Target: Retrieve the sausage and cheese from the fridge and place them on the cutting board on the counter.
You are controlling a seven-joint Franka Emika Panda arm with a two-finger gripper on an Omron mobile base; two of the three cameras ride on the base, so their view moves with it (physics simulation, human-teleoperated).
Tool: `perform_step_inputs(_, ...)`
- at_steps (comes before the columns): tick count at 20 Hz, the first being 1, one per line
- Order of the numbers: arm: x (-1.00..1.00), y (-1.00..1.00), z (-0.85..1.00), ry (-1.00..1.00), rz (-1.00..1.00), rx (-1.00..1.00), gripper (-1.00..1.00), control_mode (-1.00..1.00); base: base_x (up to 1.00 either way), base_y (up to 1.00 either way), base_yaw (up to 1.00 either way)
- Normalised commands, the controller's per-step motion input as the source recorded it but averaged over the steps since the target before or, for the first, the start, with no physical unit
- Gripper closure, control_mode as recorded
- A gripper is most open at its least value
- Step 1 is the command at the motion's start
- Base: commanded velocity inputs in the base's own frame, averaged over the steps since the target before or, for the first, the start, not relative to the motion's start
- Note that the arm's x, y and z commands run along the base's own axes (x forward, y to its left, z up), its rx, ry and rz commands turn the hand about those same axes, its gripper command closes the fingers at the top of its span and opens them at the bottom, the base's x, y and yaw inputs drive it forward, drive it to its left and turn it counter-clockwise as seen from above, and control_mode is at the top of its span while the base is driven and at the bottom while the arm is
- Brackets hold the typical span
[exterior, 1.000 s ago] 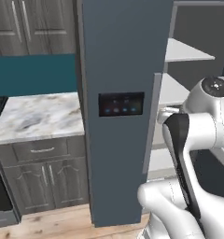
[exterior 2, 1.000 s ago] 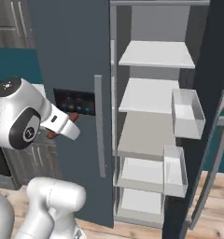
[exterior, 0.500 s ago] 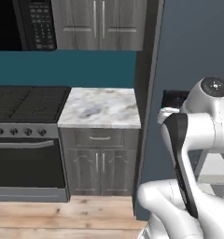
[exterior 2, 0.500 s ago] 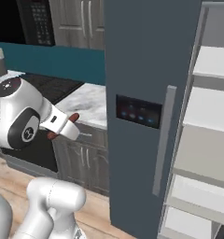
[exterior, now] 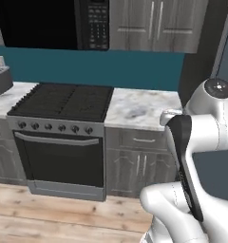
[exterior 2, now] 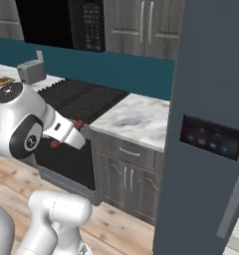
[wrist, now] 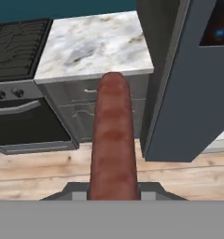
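Standing out from the claw along the line of the hand view, the sausage is a dark red-brown rod with a rounded far end, and the claw is pinching its middle between the two small dark tips at the bottom of that view. In the right base view the same sausage shows as a short reddish stub on either side of the white hand, held in the air in front of the stove, touching nothing but the claw.

Beyond the sausage's tip lies the surface, a white-and-grey veined marble top over dark grey cabinets with silver handles; the stretch of it between stove and fridge is bare. The fridge stands just beside this stretch, to its right, slate blue-grey, with a black panel showing blue lights and a long grey handle below it.

On the other side of the marble sits a black stove with a row of knobs and a dark oven door. A black microwave hangs above it, with grey upper cabinets alongside and a teal wall behind. Farther left on the marble, past the stove, stands a grey toaster. The floor is light wood planks.
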Motion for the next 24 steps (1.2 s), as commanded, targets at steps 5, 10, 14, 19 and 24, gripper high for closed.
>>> perform_step_inputs(5,0.00,0.00,0.00,0.00,0.00,0.00,1.00,1.00,0.48,0.76,0.00)
perform_step_inputs(10,0.00,0.00,0.00,0.00,0.00,0.00,1.00,1.00,0.52,0.76,0.00)
perform_step_inputs(14,0.00,0.00,0.00,0.00,0.00,0.00,1.00,1.00,0.57,0.75,0.00)
perform_step_inputs(19,0.00,0.00,0.00,0.00,0.00,0.00,1.00,1.00,0.62,0.74,0.00)
perform_step_inputs(24,0.00,0.00,0.00,0.00,0.00,0.00,1.00,1.00,0.65,0.75,0.00)
